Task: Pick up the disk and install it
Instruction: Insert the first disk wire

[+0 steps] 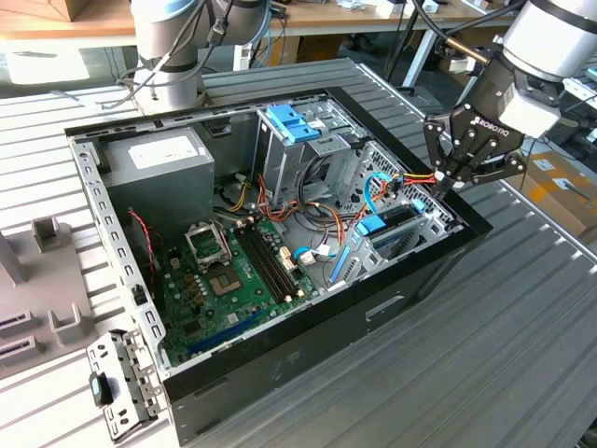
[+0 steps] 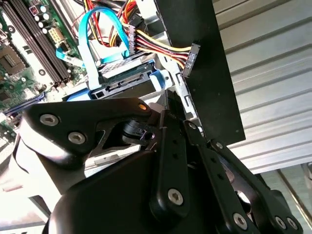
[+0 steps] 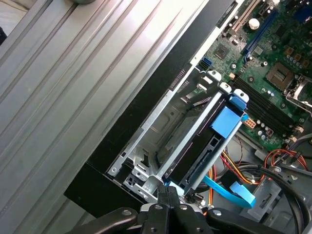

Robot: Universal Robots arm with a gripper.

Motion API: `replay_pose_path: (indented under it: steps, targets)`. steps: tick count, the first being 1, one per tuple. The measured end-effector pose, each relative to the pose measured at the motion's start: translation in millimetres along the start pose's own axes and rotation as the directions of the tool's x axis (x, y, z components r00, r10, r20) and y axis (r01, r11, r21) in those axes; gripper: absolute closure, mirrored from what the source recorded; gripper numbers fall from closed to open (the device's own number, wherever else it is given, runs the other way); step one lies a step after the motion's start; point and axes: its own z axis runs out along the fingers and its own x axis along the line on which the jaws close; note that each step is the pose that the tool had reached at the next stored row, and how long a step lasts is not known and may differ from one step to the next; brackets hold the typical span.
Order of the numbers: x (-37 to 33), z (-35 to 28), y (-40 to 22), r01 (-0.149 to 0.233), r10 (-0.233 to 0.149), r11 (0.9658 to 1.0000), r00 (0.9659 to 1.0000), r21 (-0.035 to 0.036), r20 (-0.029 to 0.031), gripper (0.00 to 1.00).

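The gripper (image 1: 454,184), fingers clenched together with nothing between them, is pressing at the case's (image 1: 308,359) corner bay, where the disk (image 3: 207,146) is sitting on edge in its blue rails.

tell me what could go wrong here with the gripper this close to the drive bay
Judging from the pictures:
1. The gripper sits at the case's corner beside the disk in its bay; a push off-line might jam the blue rails against the metal cage.
2. The blue data cable and coloured power wires lie beside the bay and could snag.
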Motion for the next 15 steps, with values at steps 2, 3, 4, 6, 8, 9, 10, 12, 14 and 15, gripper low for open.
replay_pose_path:
  steps: [2,3,4,6,8,9,10,12,14,15]
  targets:
    - [0.1,0.0,0.0,0.000,0.000,1.0000,1.0000,0.0000,-0.0001,0.89]
    - [0.1,0.0,0.0,0.000,0.000,1.0000,1.0000,0.0000,0.0000,0.89]
    - [0.1,0.0,0.0,0.000,0.000,1.0000,1.0000,0.0000,0.0000,0.89]
    - [0.1,0.0,0.0,0.000,0.000,1.0000,1.0000,0.0000,-0.0001,0.89]
    - [0.1,0.0,0.0,0.000,0.000,1.0000,1.0000,0.0000,-0.0001,0.71]
    - [0.1,0.0,0.0,0.000,0.000,1.0000,1.0000,0.0000,0.0000,0.71]
    - [0.1,0.0,0.0,0.000,0.000,1.0000,1.0000,0.0000,0.0000,0.64]
    - [0.5,0.0,-0.8,0.001,-0.001,1.0000,1.0000,0.0000,0.0000,0.64]
    - [2.6,-0.5,-10.4,0.000,0.000,1.0000,1.0000,-0.0003,0.0002,0.64]
    - [3.1,-0.7,-13.4,0.000,0.000,1.0000,1.0000,-0.0004,0.0002,0.64]
